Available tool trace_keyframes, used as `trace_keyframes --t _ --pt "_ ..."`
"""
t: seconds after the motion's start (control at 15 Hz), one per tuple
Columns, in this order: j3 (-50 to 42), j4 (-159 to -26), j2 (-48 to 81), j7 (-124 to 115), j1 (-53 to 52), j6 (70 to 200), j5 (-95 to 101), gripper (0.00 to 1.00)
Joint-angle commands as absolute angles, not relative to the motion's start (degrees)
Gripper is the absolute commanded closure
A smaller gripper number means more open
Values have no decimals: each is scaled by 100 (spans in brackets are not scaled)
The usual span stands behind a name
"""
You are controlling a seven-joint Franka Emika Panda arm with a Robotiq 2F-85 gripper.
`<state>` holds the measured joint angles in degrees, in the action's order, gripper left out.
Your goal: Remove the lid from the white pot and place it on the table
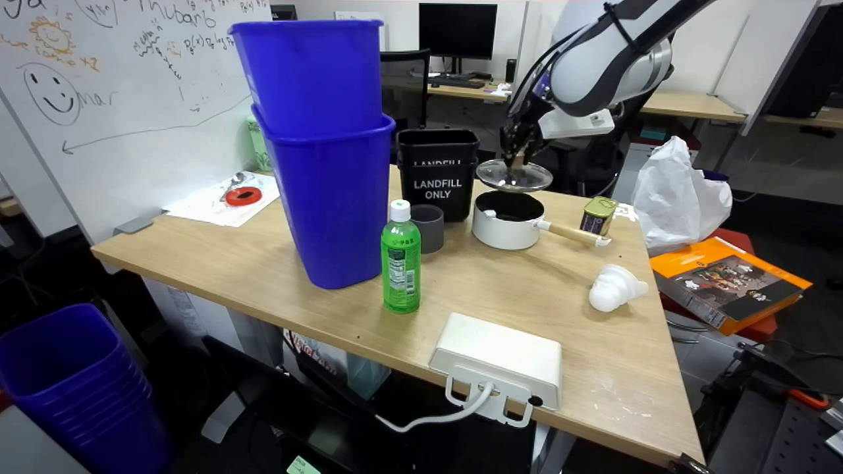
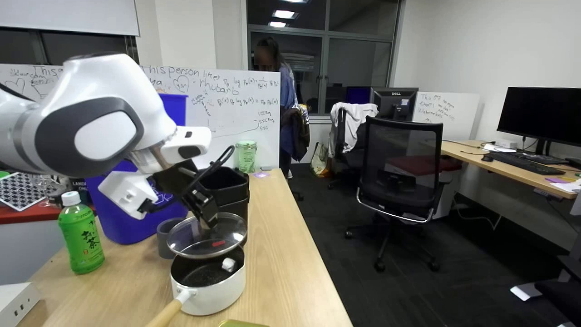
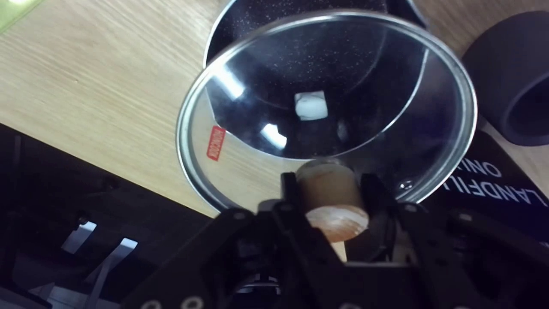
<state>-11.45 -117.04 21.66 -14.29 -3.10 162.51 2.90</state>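
The glass lid [image 1: 490, 175] with a shiny metal rim and wooden knob hangs above the white pot [image 1: 506, 232], apart from it. In an exterior view the lid [image 2: 231, 229] is slightly tilted over the back of the open pot [image 2: 215, 297]. My gripper [image 1: 517, 160] is shut on the lid's knob. In the wrist view the knob sits between the fingers of the gripper [image 3: 329, 186], and the pot's dark inside [image 3: 257, 21] shows through the lid [image 3: 214, 143]. A small white piece [image 2: 228, 265] lies in the pot. The pot stands on the tan table [image 1: 481, 283].
Black bins [image 1: 438, 181] and a dark grey cup [image 1: 429, 230] stand close beside the pot. Tall blue bins [image 1: 329, 204] and a green bottle [image 1: 402, 270] are farther along. A tin [image 1: 598, 217] stands near the pot's handle. A white ornament [image 1: 616, 288] and white box [image 1: 497, 349] lie on the table.
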Motion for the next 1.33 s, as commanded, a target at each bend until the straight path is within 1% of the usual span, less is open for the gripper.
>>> trace_keyframes --t 0.0,0.33,0.53,0.93,1.27 --pt "-1180 -12226 1403 -1804 -572 15784 529 85" --pt "-851 -12838 509 -2362 -696 15050 1028 85" --pt "-605 -13321 78 -2615 -612 14950 1335 85" --pt "-204 -14339 -252 -2773 -493 15187 1308 85" --pt "-63 -14798 10 -2852 -460 15709 1279 85"
